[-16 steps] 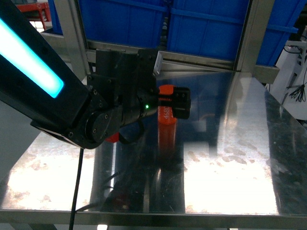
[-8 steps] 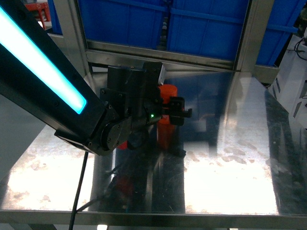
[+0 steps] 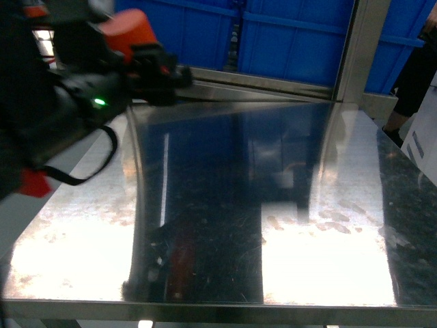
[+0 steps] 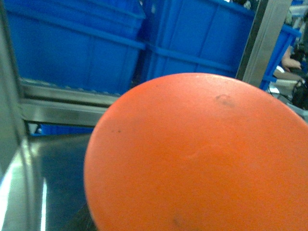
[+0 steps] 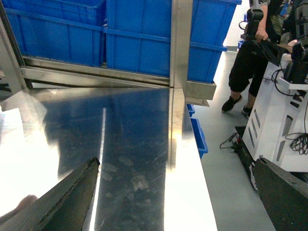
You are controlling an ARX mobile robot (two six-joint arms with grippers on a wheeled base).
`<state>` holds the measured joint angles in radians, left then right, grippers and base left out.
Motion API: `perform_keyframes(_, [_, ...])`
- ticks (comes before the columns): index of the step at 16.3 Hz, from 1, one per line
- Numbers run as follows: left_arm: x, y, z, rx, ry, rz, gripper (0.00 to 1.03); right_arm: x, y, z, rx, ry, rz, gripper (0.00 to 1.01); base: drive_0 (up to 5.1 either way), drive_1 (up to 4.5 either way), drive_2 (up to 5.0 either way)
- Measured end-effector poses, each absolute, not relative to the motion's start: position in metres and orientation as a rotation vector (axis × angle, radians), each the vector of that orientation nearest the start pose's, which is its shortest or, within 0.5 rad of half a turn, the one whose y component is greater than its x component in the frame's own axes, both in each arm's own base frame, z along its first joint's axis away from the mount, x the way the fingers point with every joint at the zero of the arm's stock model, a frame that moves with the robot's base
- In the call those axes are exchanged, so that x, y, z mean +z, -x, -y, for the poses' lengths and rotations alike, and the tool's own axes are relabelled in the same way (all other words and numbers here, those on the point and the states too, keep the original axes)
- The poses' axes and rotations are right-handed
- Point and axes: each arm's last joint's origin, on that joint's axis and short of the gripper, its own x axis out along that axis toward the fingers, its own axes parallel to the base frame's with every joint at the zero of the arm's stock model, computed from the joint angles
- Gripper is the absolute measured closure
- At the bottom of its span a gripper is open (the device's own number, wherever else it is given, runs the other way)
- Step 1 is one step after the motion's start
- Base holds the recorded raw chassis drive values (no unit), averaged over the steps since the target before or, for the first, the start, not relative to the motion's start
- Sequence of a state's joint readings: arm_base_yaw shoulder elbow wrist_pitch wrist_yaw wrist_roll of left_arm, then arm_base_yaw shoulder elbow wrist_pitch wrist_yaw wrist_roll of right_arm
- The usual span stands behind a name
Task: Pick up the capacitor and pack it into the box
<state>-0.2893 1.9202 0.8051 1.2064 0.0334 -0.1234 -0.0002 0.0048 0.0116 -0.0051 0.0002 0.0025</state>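
Carrying stage: left gripper (image 3: pixel 160 72) pinching the orange capacitor (image 3: pixel 126 31) up by the blue bins (image 3: pixel 293 34), off the worktop (image 3: pixel 273 205), right gripper spread and idle, box nowhere visible, so gotta find it next.

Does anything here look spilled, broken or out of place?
Nothing looks spilled or broken. The steel table is only smudged and glaring. The left gripper holds the orange capacitor up at the far left. No pink box shows in any view.
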Motion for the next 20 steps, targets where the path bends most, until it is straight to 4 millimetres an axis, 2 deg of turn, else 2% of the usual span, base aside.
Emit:
perform_keyframes(1, [0.175,-0.323,0.089,-0.305,0.112,0.097,0.59,0.167,-0.097,0.0,0.0,-0.002,0.002,0.03,0.0,0.0,0.0])
perform_keyframes(4, [0.18,-0.266,0.06,-0.252,0.087,0.066,0.59,0.167,-0.097,0.0,0.0,-0.002,0.001,0.03,0.0,0.0,0.0])
perform_keyframes(5, [0.193,-0.241,0.046,-0.197,0.106,0.111,0.59,0.167,-0.097,0.0,0.0,-0.002,0.002,0.03,0.0,0.0,0.0])
perform_keyframes(7, [0.212,-0.233,0.042,-0.179,0.125,0.208,0.59,0.167,-0.097,0.0,0.0,-0.002,0.002,0.03,0.0,0.0,0.0])
perform_keyframes(10, [0.202,-0.236,0.044,-0.175,0.116,0.131,0.59,0.167,-0.097,0.0,-0.001,-0.002,0.001,0.03,0.0,0.0,0.0])
perform_keyframes(11, [0.203,-0.234,0.044,-0.108,0.087,0.059,0.59,0.167,-0.097,0.0,0.0,-0.002,0.002,0.03,0.0,0.0,0.0])
perform_keyframes(12, [0.2,-0.222,0.037,-0.032,0.047,0.012,0.59,0.167,-0.097,0.0,0.0,-0.002,0.001,0.03,0.0,0.0,0.0])
perform_keyframes(14, [0.19,-0.201,0.023,0.013,0.019,-0.012,0.59,0.167,-0.097,0.0,0.0,-0.002,0.002,0.03,0.0,0.0,0.0])
perform_keyframes(20, [0.176,-0.163,0.006,-0.012,0.017,-0.02,0.59,0.167,-0.097,0.0,0.0,-0.002,0.002,0.03,0.0,0.0,0.0])
